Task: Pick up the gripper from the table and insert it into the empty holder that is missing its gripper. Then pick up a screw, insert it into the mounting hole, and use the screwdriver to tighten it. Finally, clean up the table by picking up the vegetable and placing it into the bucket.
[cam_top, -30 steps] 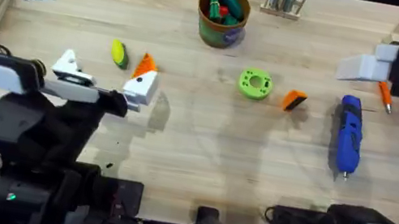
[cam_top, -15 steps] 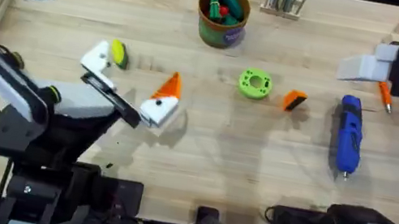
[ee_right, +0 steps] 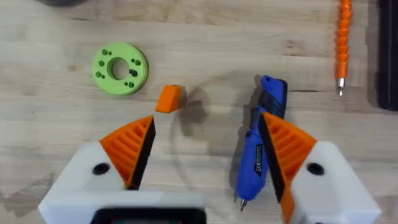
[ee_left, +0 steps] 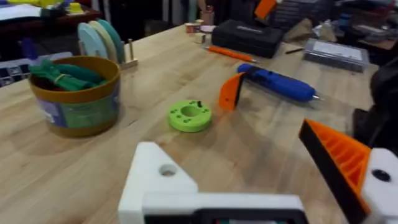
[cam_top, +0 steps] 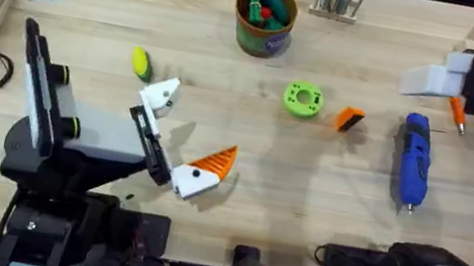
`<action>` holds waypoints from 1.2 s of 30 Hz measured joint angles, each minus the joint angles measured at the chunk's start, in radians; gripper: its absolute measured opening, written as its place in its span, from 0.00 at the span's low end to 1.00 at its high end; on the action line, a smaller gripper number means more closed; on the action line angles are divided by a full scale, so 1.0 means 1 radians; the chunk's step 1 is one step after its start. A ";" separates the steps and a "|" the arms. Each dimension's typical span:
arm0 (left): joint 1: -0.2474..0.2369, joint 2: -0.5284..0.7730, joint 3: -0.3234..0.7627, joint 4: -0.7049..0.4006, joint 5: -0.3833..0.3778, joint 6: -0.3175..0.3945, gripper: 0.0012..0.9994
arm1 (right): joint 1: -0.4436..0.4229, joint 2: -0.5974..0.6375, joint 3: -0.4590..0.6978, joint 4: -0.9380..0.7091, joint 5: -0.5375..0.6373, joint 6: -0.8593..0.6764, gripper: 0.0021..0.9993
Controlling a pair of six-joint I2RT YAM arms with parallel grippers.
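We're on step one, nothing picked yet. Table (cam_top: 320, 216) carries the loose gripper (cam_top: 349, 120) beside the screwdriver (cam_top: 413, 159). Left gripper (cam_top: 180, 133) spread wide, holder (cam_top: 159, 95) bare. Right gripper (ee_right: 202, 149) spread, empty, over the wedge; next, descend and pinch.

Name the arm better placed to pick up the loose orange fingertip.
Right. Its pincer hangs open above the orange fingertip, both pads fitted. The left pincer has one bare white bracket and sits farther away.
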 joint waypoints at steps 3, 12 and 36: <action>0.000 0.000 0.000 -0.007 0.045 0.004 0.99 | 0.000 0.000 0.000 0.000 0.000 0.000 0.99; 0.000 0.000 0.001 -0.023 0.135 0.008 0.99 | 0.000 0.000 0.000 0.000 0.000 0.000 0.99; 0.000 0.000 0.001 -0.026 0.153 0.008 0.99 | 0.000 0.000 0.000 0.000 0.000 0.000 0.99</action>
